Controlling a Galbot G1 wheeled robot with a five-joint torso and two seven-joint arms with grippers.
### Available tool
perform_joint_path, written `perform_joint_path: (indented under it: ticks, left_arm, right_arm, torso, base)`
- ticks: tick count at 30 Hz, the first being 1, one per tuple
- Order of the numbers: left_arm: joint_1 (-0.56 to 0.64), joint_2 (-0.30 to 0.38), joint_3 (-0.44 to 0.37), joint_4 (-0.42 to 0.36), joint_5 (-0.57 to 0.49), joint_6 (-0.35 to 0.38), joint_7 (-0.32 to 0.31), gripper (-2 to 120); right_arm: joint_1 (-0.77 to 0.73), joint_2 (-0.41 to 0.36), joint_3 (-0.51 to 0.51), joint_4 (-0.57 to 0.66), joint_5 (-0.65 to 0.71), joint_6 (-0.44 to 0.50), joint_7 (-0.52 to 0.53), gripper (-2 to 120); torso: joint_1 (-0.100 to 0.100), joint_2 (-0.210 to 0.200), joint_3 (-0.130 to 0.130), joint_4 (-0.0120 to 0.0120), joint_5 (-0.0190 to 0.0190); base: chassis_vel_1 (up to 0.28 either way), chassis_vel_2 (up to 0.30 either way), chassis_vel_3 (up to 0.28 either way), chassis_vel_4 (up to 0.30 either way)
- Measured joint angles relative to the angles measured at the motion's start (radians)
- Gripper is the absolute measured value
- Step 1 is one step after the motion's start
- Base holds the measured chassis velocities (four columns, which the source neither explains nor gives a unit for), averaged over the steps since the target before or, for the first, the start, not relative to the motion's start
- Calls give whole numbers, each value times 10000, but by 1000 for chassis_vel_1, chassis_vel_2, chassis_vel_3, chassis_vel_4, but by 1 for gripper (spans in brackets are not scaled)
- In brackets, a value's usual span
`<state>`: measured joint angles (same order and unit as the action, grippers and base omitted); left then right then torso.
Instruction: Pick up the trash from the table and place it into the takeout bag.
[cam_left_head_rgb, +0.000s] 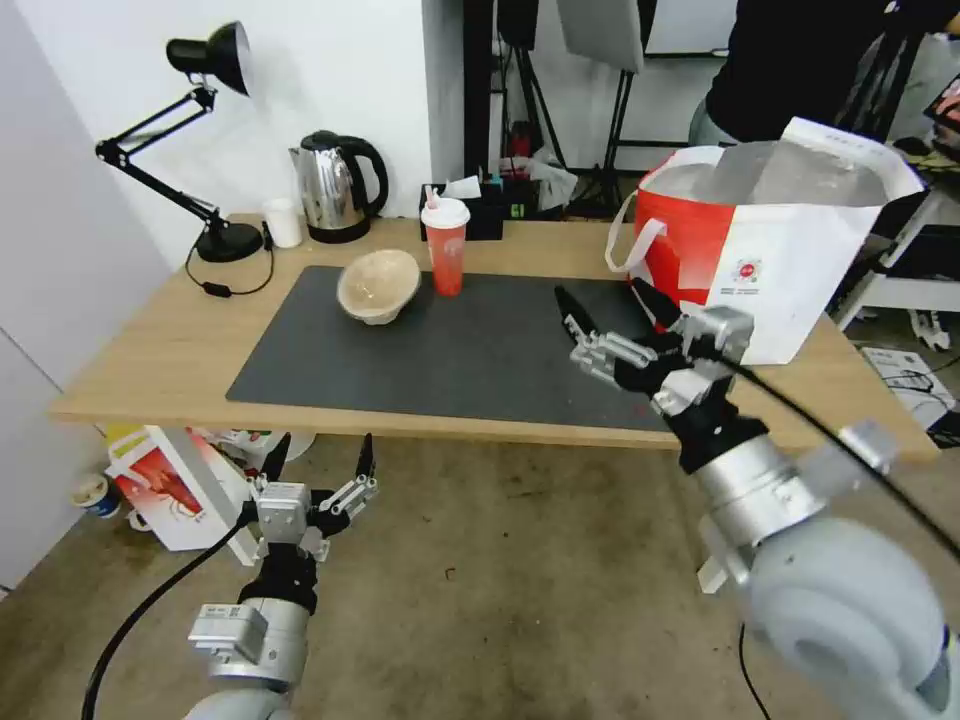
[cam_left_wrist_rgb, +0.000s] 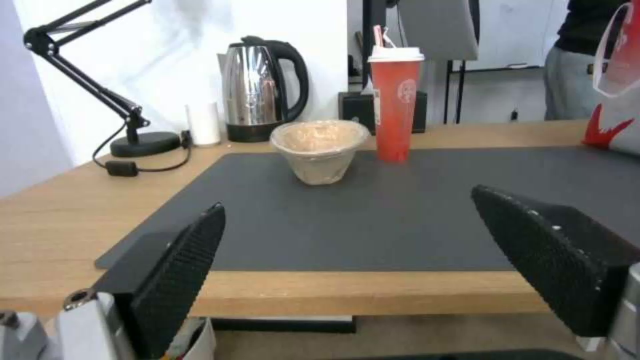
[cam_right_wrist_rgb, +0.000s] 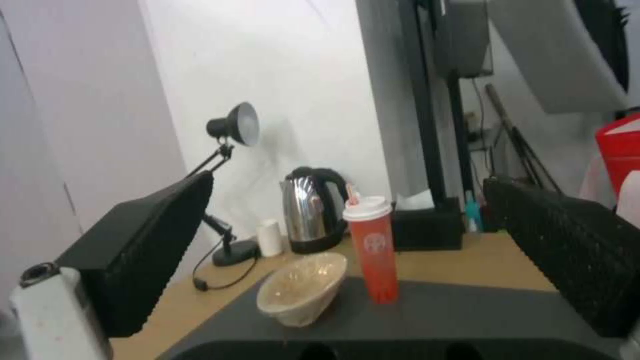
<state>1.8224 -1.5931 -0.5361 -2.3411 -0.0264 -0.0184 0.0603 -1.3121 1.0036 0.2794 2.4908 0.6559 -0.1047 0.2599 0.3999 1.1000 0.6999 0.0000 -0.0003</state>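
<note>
Starting at the left of the head view: black desk lamp at the table's back left corner, small white cup and steel kettle just beside it against the wall. Below the near table edge, over the floor, left gripper points up, fingers spread apart, holding nothing. On the dark grey mat, tan pulp bowl sits upright on its base, opening upward. Red cup with white lid stands upright just beside the bowl, at the mat's back edge; black box behind it. Right gripper hovers over the mat's right part, fingers wide apart and empty, aimed toward bowl and cup. Takeout bag stands open at the table's right end, foil lining visible, just beside the right gripper's wrist. On the floor at left under the table, a smaller white bag.
</note>
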Motion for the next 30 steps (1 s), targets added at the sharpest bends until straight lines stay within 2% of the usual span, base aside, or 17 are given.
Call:
perform_joint_path:
  ticks: [2, 5, 6, 10, 11, 15, 22, 30]
  left_arm:
    - [-6, -1, -1, 0, 1, -1, -5, 93]
    - [-7, -2, -29, -1, 2, -12, -20, 93]
    - [-7, -2, -29, -1, 2, -12, -20, 93]
    - [-35, -2, -83, -13, -8, -15, -35, 93]
    - [-35, -2, -83, -13, -8, -15, -35, 93]
    - [-74, -3, -105, -9, -23, -17, -44, 93]
    - [-134, 0, -110, 16, -56, -14, -48, 93]
    - [-131, 1, -104, 34, -58, -14, -42, 93]
  right_arm:
    - [-70, 287, -44, -25, -279, 13, -69, 100]
    - [-410, 1264, -61, -29, -1355, 199, -383, 100]
    - [-410, 1264, -61, -29, -1355, 199, -383, 100]
    - [-1226, 2462, -16, 81, -2853, 771, -575, 100]
    - [-1226, 2462, -16, 81, -2853, 771, -575, 100]
    - [-2261, 3444, -109, 81, -4389, 1458, -636, 100]
    - [-3121, 4095, -11, 81, -6076, 2313, -319, 100]
    - [-3623, 4174, 82, 82, -6937, 2723, 276, 100]
  torso:
    - [0, 0, 1, 0, 2]
    - [2, 0, 1, 1, 2]
    - [2, 0, 1, 1, 2]
    - [2, 0, 1, 0, 2]
    - [2, 0, 1, 0, 2]
    - [1, 0, 0, -1, 0]
    - [2, 1, 0, 0, 2]
    - [1, 1, 1, 0, 2]
  base:
    - [0, 0, 0, 0]
    - [0, 0, 0, 0]
    - [0, 0, 0, 0]
    - [0, 0, 0, 0]
    - [0, 0, 0, 0]
    - [0, 0, 0, 0]
    - [0, 0, 0, 0]
    - [0, 0, 0, 0]
